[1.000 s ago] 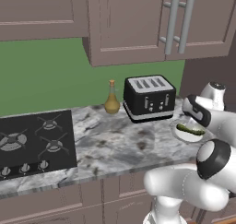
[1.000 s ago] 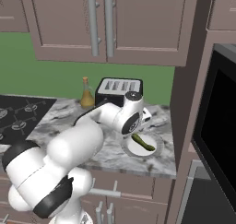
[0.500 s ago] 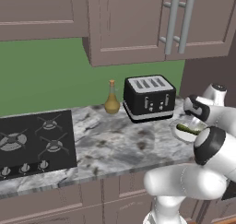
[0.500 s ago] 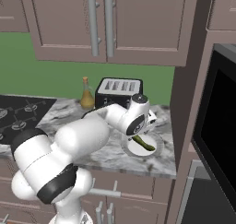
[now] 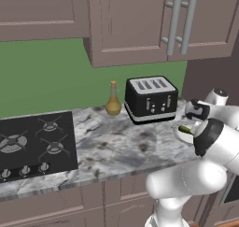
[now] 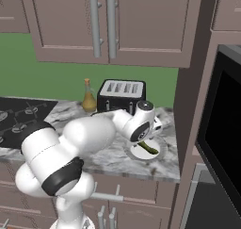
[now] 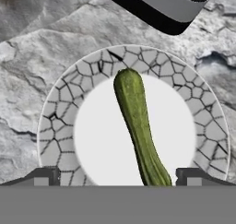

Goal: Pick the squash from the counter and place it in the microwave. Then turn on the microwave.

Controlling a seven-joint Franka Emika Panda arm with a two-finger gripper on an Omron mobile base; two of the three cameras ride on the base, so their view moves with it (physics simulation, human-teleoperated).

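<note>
Now end effector jaws wide apart, holding nothing, above squash on plate.

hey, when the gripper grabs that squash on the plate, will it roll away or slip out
The squash looks long and ridged, so a nudge from one side probably wouldn't roll it freely across the plate. It tapers and bends slightly, so it may slide lengthways if pinched near an end. It looks firm enough not to flop. The open gripper straddles it.
</note>
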